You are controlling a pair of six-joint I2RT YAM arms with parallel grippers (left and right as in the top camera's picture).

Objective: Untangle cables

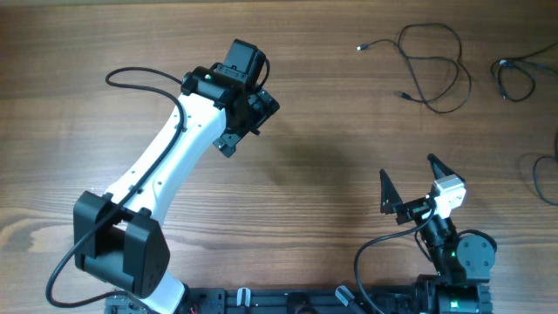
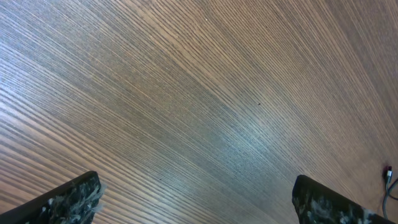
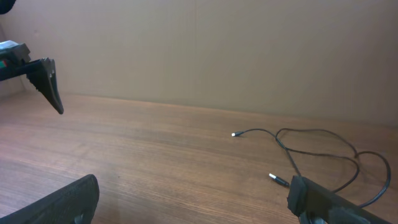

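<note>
Overhead: thin black cords with small plug ends [image 1: 433,68] lie in separate loose loops at upper right and along the right edge of the brown wood-grain table [image 1: 331,113]. The black two-finger left gripper [image 1: 251,120], upper centre, and right gripper [image 1: 410,179], lower right, are spread and empty, judged parked clear of the cords.

Left wrist: bare grain is shown, with one plug tip [image 2: 388,173] at the right edge.

Right wrist: a looped cord [image 3: 317,149] is seen lying flat, which the overhead view confirms.

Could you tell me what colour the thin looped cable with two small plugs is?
The thin looped cable is black, clearest in the right wrist view.
</note>
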